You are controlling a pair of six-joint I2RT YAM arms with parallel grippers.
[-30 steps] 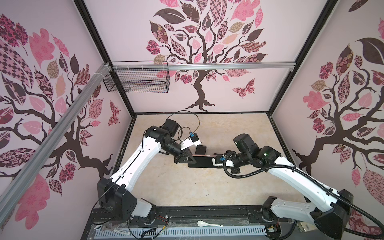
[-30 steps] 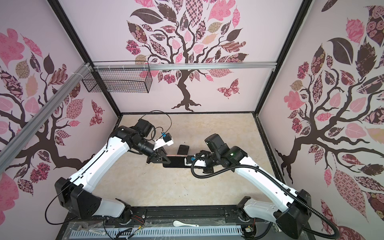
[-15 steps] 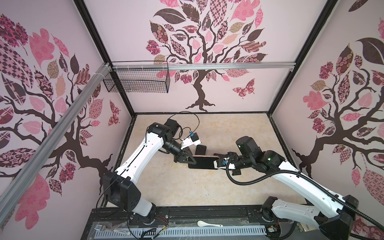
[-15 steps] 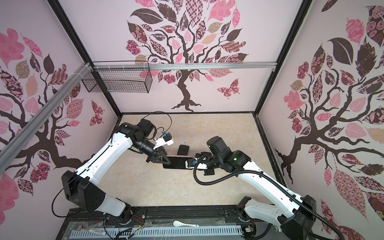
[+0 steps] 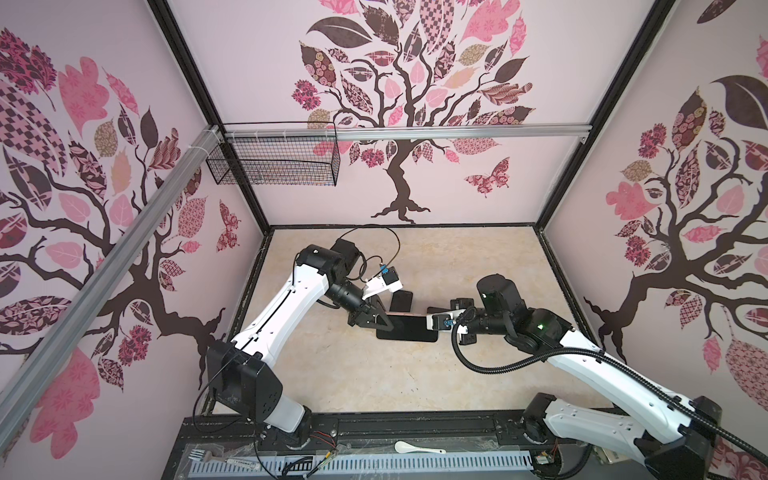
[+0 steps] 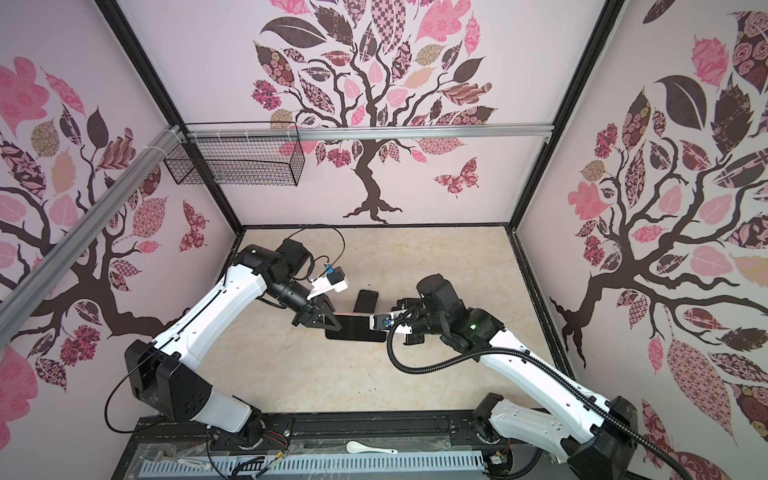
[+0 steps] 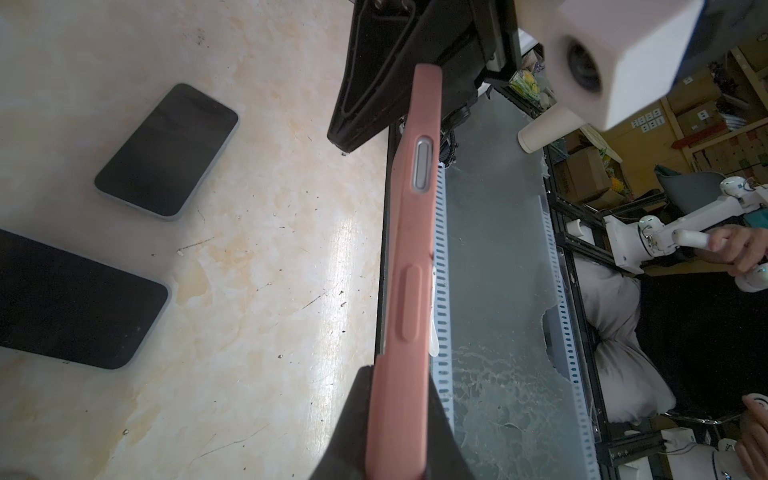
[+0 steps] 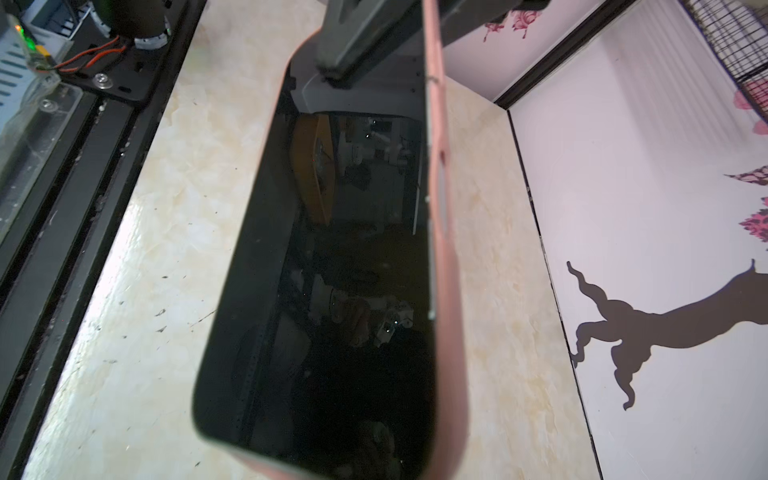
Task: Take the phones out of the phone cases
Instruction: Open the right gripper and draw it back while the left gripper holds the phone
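Since the frame a second before, the right gripper (image 5: 434, 323) has drawn its jaws together and the right arm has shifted its posture, while the cased phone remains in the air between the two arms. The left gripper (image 5: 377, 323) is clenched across the pink phone case (image 7: 409, 249), one finger on each face, at the end nearer its own arm. The right gripper is closed tight at the opposite end. One of its fingers (image 7: 365, 104) lies against the case back, but whether the pinch falls on the case lip, on the phone itself or on neither cannot be told. The phone (image 8: 332, 291) sits in the case, dark screen turned toward the front rail (image 5: 415, 426) and upward, case back toward the table (image 5: 374, 395). Its long axis runs gripper to gripper, roughly parallel to that rail, so each arm faces one short end and neither is nearer. Separation will probably have to go screen-side, out of the open face. A smaller phone (image 7: 166, 151) and a larger phone (image 7: 75, 299) lie loose on the table on the case-back side.
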